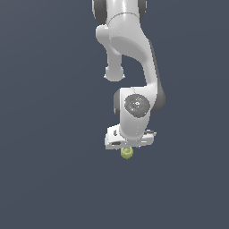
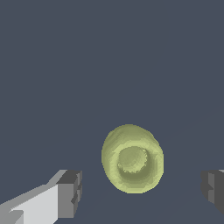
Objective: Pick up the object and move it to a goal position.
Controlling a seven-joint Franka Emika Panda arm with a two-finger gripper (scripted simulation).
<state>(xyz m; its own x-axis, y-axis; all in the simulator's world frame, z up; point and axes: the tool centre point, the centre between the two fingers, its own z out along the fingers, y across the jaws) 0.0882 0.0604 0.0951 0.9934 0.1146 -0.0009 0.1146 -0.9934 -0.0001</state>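
Observation:
The object (image 2: pixel 132 159) is a small yellow-green rounded lump with a ring-like dimple on top, lying on the dark grey floor. In the exterior view the object (image 1: pixel 127 153) peeks out just under the white hand of the arm. My gripper (image 2: pixel 142 192) is open. One grey fingertip (image 2: pixel 70 193) stands to one side of the lump and the other fingertip (image 2: pixel 213 189) to the other, both apart from it. In the exterior view my gripper (image 1: pixel 127 148) hangs right above the lump and the fingers are hidden behind the hand.
The white arm (image 1: pixel 129 53) reaches down from the top of the exterior view. A flat dark grey floor (image 1: pixel 49 170) lies all around.

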